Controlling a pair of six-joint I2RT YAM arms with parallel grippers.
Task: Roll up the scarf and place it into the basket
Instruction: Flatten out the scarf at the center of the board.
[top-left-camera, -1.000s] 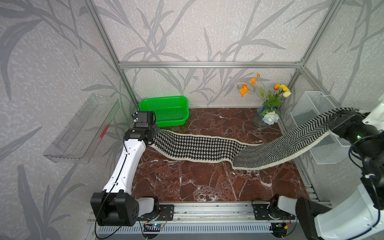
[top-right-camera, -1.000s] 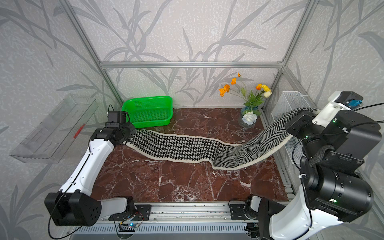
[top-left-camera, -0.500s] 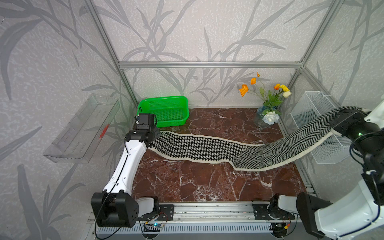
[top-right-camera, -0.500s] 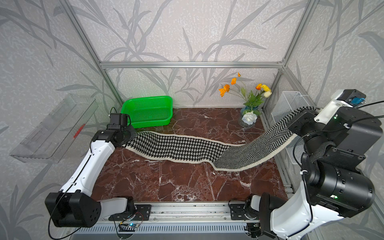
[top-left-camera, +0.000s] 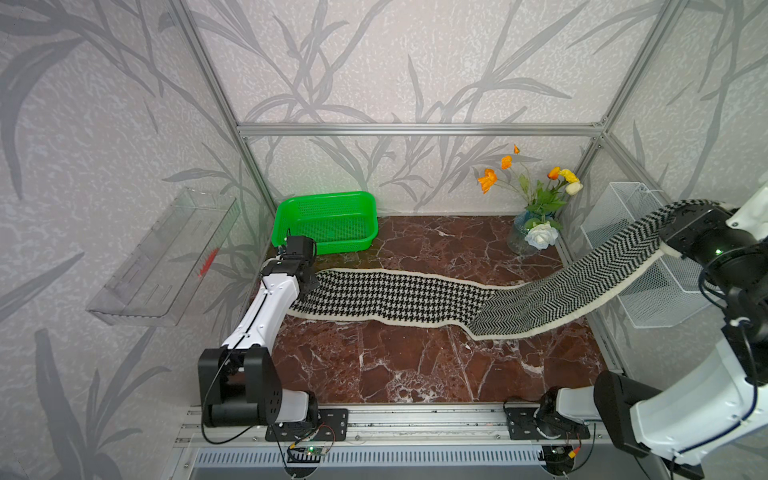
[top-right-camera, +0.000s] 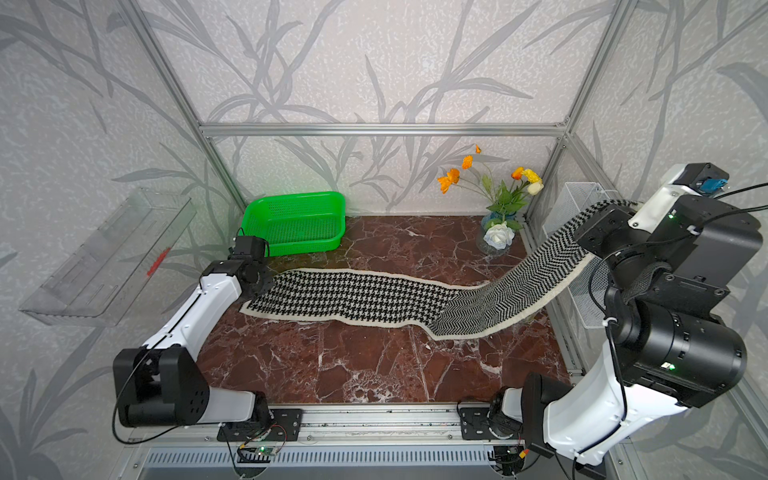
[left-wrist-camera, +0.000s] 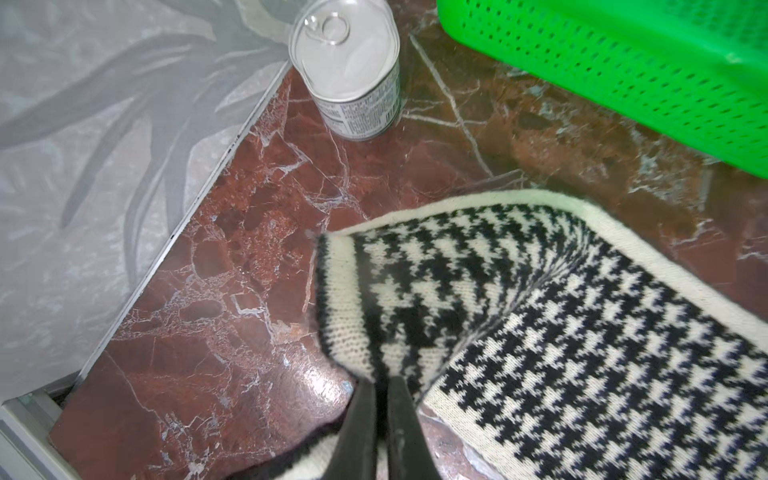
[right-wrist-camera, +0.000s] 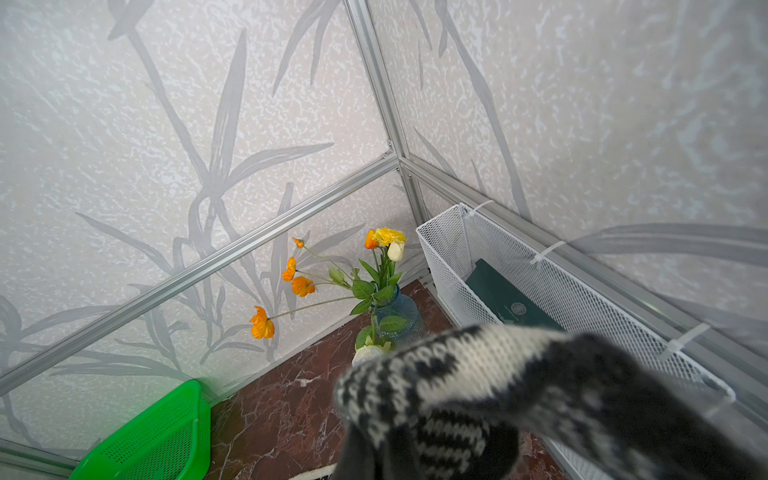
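My left fingers (left-wrist-camera: 359, 424) clamped the scarf (left-wrist-camera: 582, 353) by the middle of its near end, my right fingers (right-wrist-camera: 353, 455) its raised far end. A tin (left-wrist-camera: 347, 62) stood beside the basket (left-wrist-camera: 623, 70), its label (left-wrist-camera: 365, 112) unreadable.

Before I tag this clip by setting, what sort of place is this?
Likely a staged robot test booth: aluminium frame holding leaf-print panels, two arms bolted to a rail, marble-look floor with a flower vase.
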